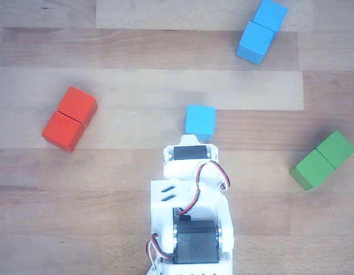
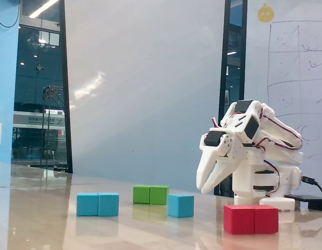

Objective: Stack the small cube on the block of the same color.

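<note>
The small cube [image 1: 200, 121] sits on the wooden table [image 1: 125, 166] just ahead of the empty gripper [image 2: 207, 186] (jaws shut), well apart from the block [image 1: 260, 31], whose long axis runs diagonally in the other view.

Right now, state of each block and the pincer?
small cube: on table, free, unstacked.
blue block: flat on table, nothing on top.
red block: flat, untouched.
green block: flat, untouched.
pincer: shut, empty, tips above table.
</note>
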